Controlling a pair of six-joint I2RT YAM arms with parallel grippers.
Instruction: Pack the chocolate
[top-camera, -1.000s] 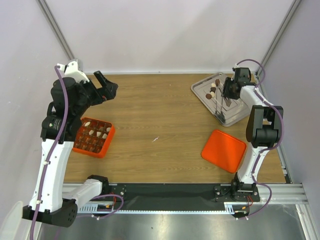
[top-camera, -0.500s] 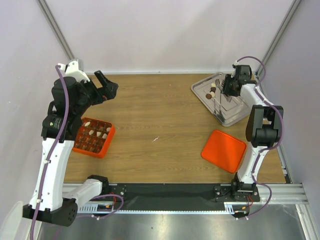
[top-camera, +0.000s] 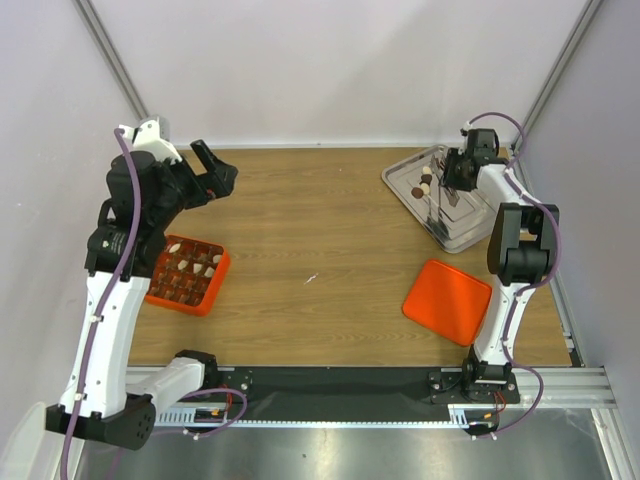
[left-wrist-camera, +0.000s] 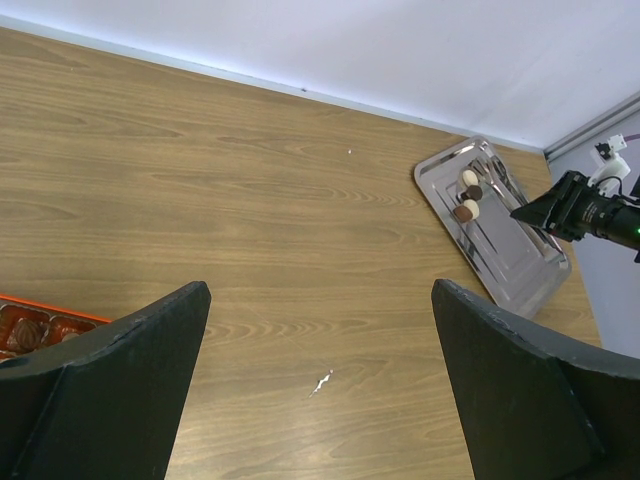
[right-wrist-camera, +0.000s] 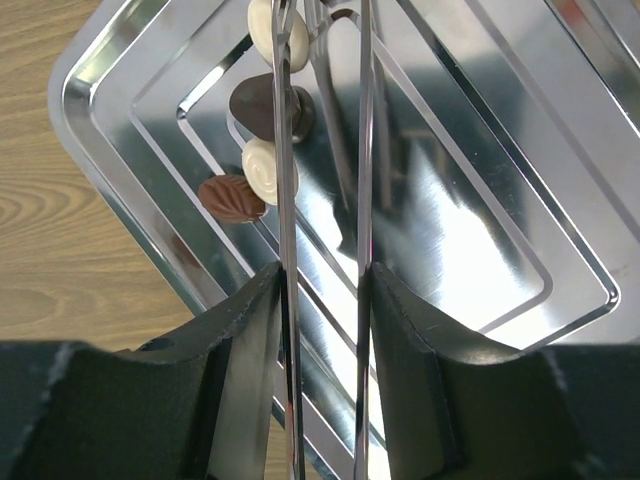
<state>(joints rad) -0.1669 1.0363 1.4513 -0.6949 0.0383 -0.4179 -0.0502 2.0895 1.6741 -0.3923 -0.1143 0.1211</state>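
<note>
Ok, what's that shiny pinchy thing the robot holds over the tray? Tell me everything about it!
Those are tongs: two thin, shiny metal arms, straight, side by side with a gap between. The right gripper clamps them from both sides. They reach over the silver tray, by the chocolates. Their tips run out of the wrist view, so whether they touch a piece is unclear.

Right end effector, tongs shifted farther back over tray.
</note>
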